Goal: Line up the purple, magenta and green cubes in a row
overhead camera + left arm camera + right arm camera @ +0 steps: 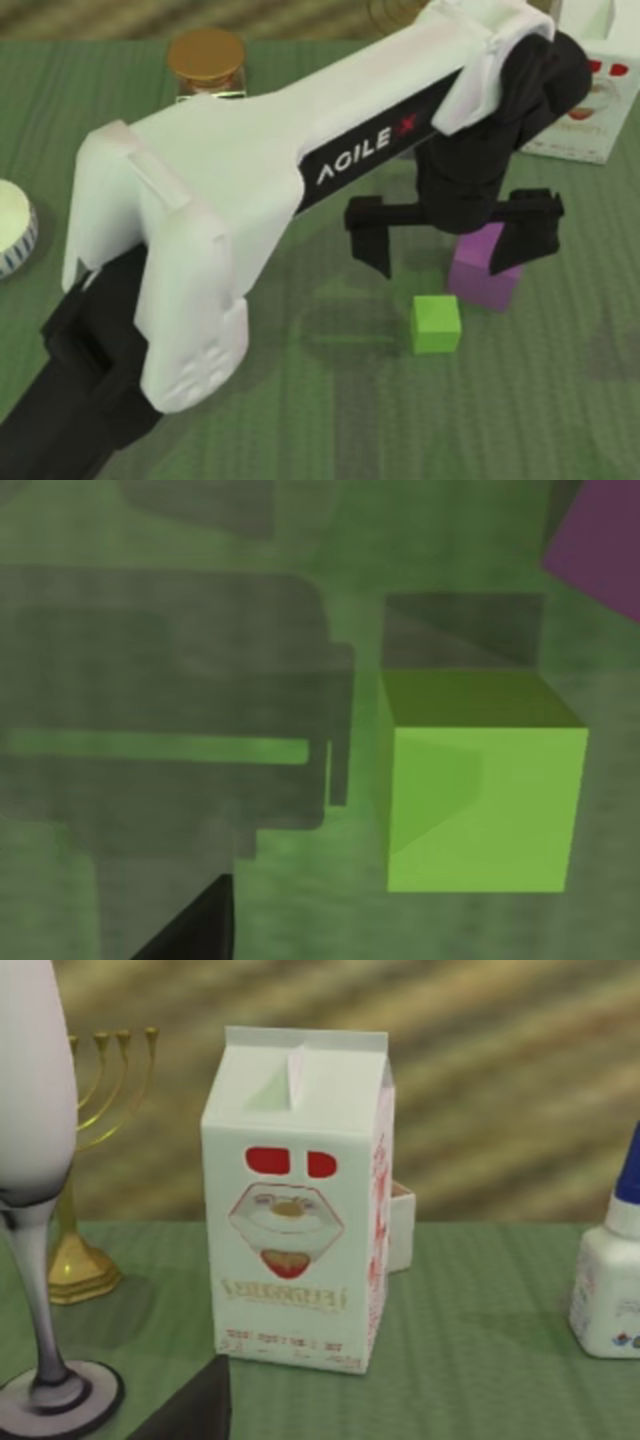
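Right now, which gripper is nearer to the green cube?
Left. The left gripper hangs open just above and behind the green cube, beside the purple cube. The right gripper is out of the top view; its wrist camera faces a milk carton.

The small lime-green cube (436, 324) sits flat on the table, right of centre. Just beside it, farther back and to the right, the larger purple cube (482, 273) rests upright, its top partly hidden.

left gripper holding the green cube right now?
No. The left gripper hangs open above the table, and the small lime-green cube sits apart from it, beside the light purple cube.
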You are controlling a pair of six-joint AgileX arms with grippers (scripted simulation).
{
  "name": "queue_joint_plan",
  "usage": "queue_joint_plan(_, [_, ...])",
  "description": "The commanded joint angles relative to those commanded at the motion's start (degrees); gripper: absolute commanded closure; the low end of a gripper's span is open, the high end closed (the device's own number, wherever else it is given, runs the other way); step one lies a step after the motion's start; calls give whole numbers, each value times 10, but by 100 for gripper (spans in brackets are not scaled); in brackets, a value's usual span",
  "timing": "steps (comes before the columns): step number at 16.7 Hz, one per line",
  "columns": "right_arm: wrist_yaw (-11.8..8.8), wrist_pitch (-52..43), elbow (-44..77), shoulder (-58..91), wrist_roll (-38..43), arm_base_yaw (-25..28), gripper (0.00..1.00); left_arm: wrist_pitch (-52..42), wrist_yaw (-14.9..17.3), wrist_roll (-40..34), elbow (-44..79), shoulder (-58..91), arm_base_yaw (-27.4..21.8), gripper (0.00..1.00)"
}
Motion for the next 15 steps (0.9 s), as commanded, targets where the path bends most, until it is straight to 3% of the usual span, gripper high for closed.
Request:
queue_joint_plan(5, [0, 0, 0, 0, 0, 0, 0, -1, 0, 1, 1, -1, -3, 0])
queue_joint_plan(8, [0, 0, 0, 0, 0, 0, 0, 3, 0, 38, -4, -3, 17, 0])
queue_joint_plan(11, [0, 0, 0, 0, 0, 0, 0, 9, 1, 126, -18, -10, 63, 0])
queue_joint_plan(15, [0, 0, 0, 0, 0, 0, 0, 21, 4, 298, -52, -23, 150, 0])
